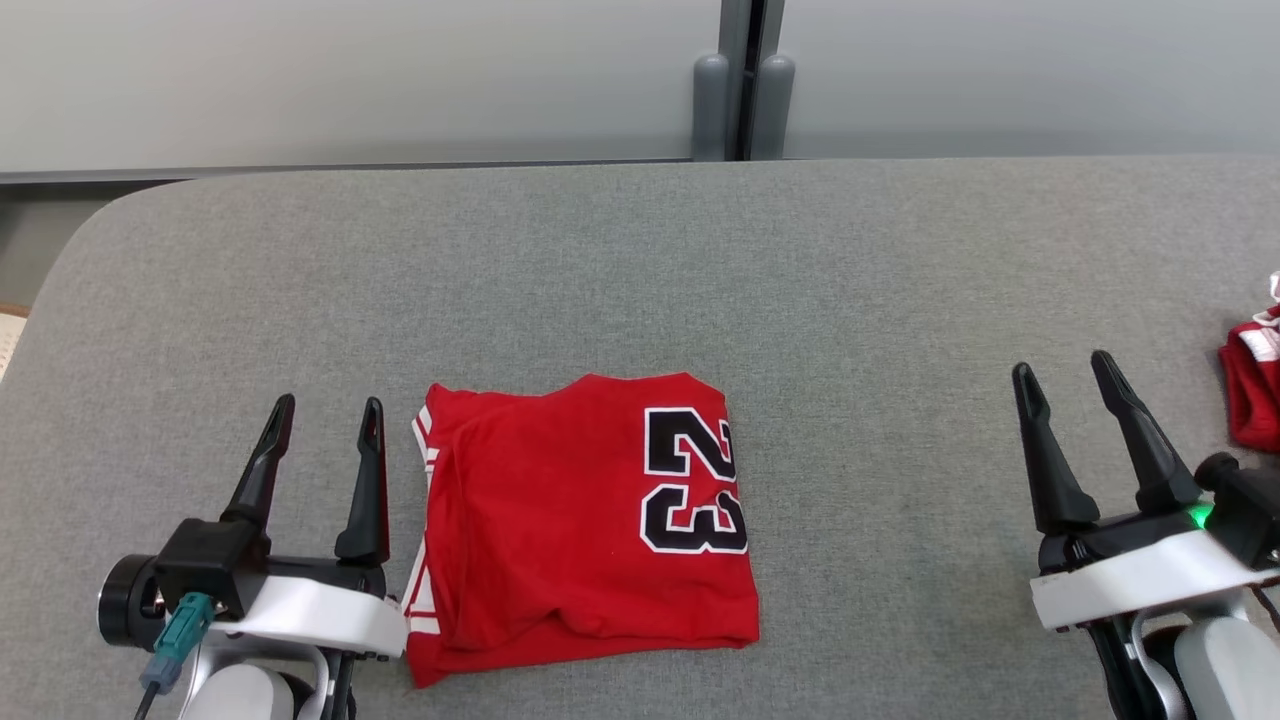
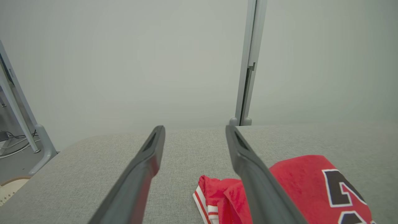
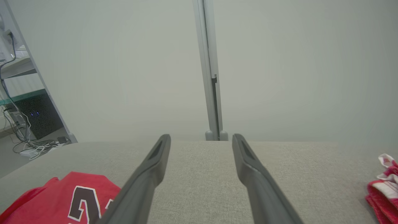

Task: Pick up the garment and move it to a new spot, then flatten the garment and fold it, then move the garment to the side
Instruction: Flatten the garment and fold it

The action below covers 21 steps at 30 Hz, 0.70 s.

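Folded garment (image 1: 585,520) on the counter (image 1: 640,260), seen from the head. Note that the red packet lies flat between your two hands, but not midway. Its white-striped edge (image 1: 425,520) sits just beside the inner finger of the left hand (image 1: 328,403), to that hand's right. From the left wrist, the cloth shows partly behind that same finger. The right hand (image 1: 1062,364) stands well apart from the packet, with bare counter between them, and the garment lies off to its left.

The fold is close to square, so it has no strong long axis. The numeral 23 (image 1: 692,480) lies on its side, near the edge facing the right hand.

Both hands have their fingers spread wide. Each is empty and grips nothing. The left hand's inner finger does not touch the striped edge.

A second red cloth (image 1: 1255,390) lies just beyond the right hand, on its outer side.

Judged from this layout, folding looks finished and only the sideways move remains. The left hand is the nearer one for it.
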Tool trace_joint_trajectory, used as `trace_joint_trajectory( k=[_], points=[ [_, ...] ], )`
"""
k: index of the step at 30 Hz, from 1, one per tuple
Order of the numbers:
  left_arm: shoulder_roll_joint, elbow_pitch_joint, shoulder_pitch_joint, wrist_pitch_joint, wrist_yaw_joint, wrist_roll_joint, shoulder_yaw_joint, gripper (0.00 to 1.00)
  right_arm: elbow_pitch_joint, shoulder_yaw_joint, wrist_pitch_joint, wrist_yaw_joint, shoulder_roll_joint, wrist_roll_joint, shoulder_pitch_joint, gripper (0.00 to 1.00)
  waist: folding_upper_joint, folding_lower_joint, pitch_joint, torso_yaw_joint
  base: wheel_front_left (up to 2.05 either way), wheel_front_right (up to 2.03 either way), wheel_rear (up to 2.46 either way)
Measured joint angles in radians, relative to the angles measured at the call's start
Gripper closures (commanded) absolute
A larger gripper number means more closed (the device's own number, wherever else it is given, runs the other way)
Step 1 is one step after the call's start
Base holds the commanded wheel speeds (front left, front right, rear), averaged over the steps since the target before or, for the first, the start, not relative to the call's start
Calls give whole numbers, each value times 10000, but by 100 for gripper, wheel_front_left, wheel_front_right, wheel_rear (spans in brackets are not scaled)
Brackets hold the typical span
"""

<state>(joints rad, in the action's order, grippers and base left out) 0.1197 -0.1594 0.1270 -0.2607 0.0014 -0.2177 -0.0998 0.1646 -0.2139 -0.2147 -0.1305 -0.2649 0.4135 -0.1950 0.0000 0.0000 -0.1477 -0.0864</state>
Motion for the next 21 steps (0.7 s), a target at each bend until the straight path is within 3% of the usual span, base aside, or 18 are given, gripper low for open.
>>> trace_joint_trajectory(
  k=[7,21],
  points=[
    [217,138,-565,155,46,-29,23,0,-1156,1028,882,0,462,-627,1317,0,0,0,493,253,0,0,0],
    [462,502,-1756,631,188,-130,-40,0,-2403,1766,1965,-2,713,-1064,3288,0,0,0,1628,387,0,0,0]
  ],
)
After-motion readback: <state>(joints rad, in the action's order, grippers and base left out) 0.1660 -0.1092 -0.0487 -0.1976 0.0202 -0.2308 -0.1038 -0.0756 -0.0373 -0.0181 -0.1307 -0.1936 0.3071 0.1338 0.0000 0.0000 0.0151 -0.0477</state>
